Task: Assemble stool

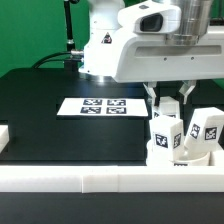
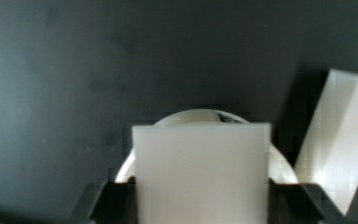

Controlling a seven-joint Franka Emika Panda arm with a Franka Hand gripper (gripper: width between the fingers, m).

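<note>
My gripper [image 1: 168, 98] is shut on a white stool leg [image 1: 166, 130] with marker tags and holds it upright over the round seat disc [image 1: 184, 158] at the front right. A second leg [image 1: 207, 130] stands tilted on the disc to the exterior view's right. In the wrist view the held leg [image 2: 197, 170] fills the space between my dark fingers [image 2: 130, 190], and the disc's rim [image 2: 202, 115] peeks out beyond it. A third leg is in view.
The marker board [image 1: 100, 105] lies flat on the black table behind the stool. White border rails run along the front [image 1: 90, 182] and at the left [image 1: 4, 136]. A white rail or part [image 2: 345, 140] shows beside the leg in the wrist view.
</note>
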